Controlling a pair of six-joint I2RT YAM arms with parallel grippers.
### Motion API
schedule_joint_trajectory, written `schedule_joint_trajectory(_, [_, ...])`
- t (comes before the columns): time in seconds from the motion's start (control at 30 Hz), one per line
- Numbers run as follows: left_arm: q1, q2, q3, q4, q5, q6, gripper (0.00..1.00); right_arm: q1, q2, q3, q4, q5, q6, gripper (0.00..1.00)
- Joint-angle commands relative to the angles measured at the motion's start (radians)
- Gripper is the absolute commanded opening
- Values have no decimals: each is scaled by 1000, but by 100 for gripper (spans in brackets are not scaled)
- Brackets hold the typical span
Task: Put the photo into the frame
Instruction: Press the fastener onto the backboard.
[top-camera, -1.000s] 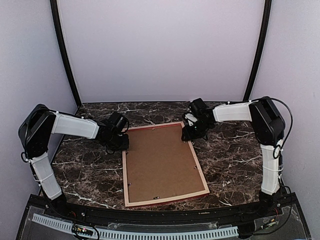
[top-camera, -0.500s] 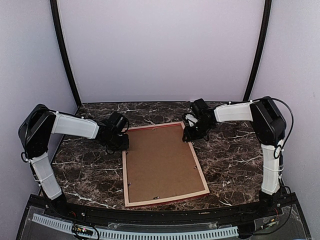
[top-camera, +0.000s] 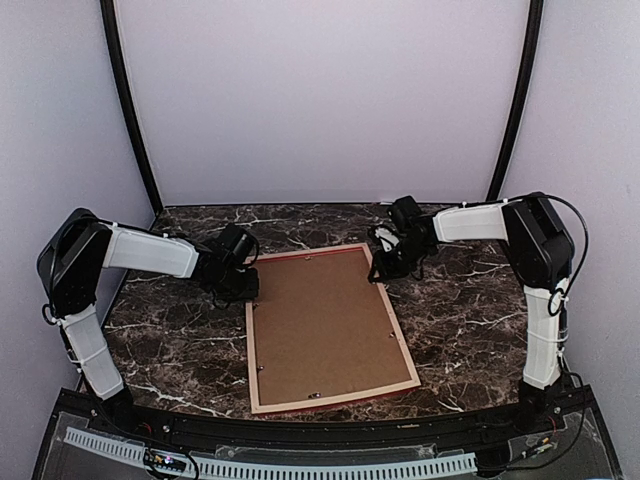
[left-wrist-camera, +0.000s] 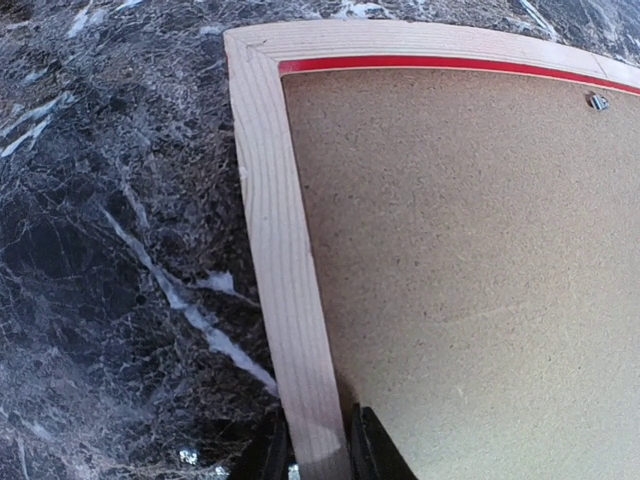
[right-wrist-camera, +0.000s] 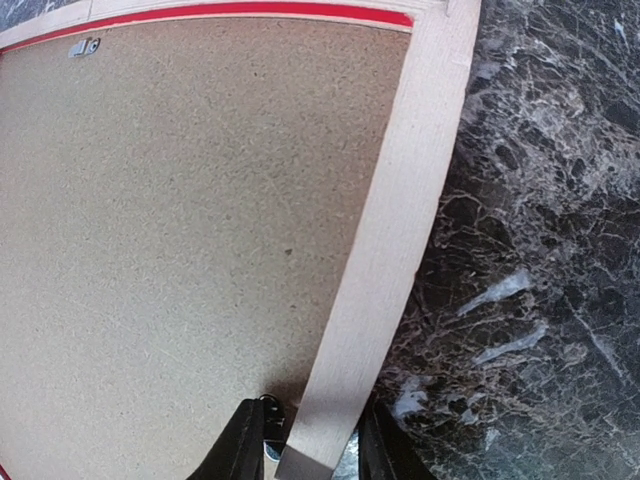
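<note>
The frame (top-camera: 251, 350) lies back up on the marble table, pale wood rails showing with a thin red edge. A plain brown backing board (top-camera: 325, 325) fills it. The photo is not visible in any view. My left gripper (top-camera: 243, 288) is shut on the frame's left rail (left-wrist-camera: 275, 220) near the far left corner, with both fingers tight against the wood (left-wrist-camera: 318, 445). My right gripper (top-camera: 388, 263) straddles the right rail (right-wrist-camera: 400, 220) near the far right corner. Its outer finger (right-wrist-camera: 382, 445) is at the wood and its inner finger (right-wrist-camera: 240, 445) stands a small gap away.
Small metal tabs sit on the backing board, one (left-wrist-camera: 597, 101) near the far edge and one (right-wrist-camera: 84, 46) in the right wrist view. Dark marble table (top-camera: 470, 310) surrounds the frame. Black posts and pale walls close the back and sides.
My right gripper's jaws have narrowed around the right rail and the wrist has shifted a little to the right. The left gripper and the frame have stayed put.
</note>
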Motion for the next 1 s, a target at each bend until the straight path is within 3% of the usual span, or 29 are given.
schedule_joint_trajectory(0.0, [6, 4, 6, -21, -14, 15, 22, -22, 30, -12, -102, 16, -85, 19])
schedule_joint_trajectory(0.1, [5, 4, 5, -21, -15, 15, 22, -30, 26, -10, -93, 5, -99, 20])
schedule_joint_trajectory(0.3, [6, 4, 10, -22, -13, 17, 22, -30, 17, 5, -97, -36, -103, 37])
schedule_joint_trajectory(0.47, [6, 4, 8, -19, -12, 16, 22, -28, -1, -5, -122, -8, -110, 43])
schedule_joint_trajectory(0.97, [6, 2, 4, -21, -10, 15, 22, -27, 21, -4, -130, 48, -128, 35])
